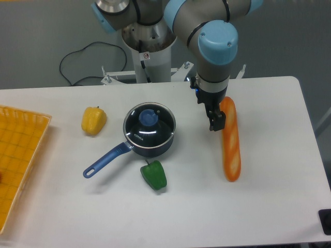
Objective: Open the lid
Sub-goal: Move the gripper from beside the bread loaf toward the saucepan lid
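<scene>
The lid point(149, 125) is a round clear glass disc with a thin metal rim and a blue centre knob point(149, 117). It lies flat on a dark blue saucepan point(150, 146) whose long blue handle point(106, 159) points to the lower left. My gripper point(216, 123) hangs to the right of the pan, well apart from the lid, just left of the upper end of an orange baguette. Its dark fingers point down at the table. I cannot make out any gap between them from this angle. Nothing shows in its grasp.
An orange baguette point(231, 140) lies lengthwise right of the gripper. A green pepper point(154, 175) sits just in front of the pan, a yellow pepper point(93, 120) to its left. A yellow tray point(18, 155) lies at the table's left edge. The arm's base point(147, 51) stands behind the pan.
</scene>
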Controlling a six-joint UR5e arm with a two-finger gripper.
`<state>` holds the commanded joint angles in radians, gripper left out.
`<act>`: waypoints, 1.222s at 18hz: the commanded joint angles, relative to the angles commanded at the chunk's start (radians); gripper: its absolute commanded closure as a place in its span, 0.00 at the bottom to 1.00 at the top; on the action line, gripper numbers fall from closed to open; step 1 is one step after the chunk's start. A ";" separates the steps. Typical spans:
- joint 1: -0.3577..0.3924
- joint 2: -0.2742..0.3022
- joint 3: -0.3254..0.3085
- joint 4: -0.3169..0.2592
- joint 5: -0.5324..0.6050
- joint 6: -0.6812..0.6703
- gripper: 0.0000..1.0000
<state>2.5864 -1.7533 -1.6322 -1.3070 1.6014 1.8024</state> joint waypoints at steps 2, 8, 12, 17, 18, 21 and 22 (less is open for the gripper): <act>-0.005 0.000 0.000 0.005 0.002 0.011 0.00; -0.005 0.002 0.002 0.001 0.003 0.000 0.00; -0.009 0.003 -0.038 0.008 -0.005 0.000 0.00; -0.017 -0.003 -0.054 0.003 -0.008 -0.023 0.00; -0.018 -0.003 -0.054 0.003 -0.008 -0.052 0.00; -0.032 -0.037 -0.055 0.012 0.003 -0.103 0.00; -0.032 -0.044 -0.049 0.011 0.003 -0.106 0.00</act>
<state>2.5541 -1.7977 -1.6813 -1.2962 1.6045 1.6966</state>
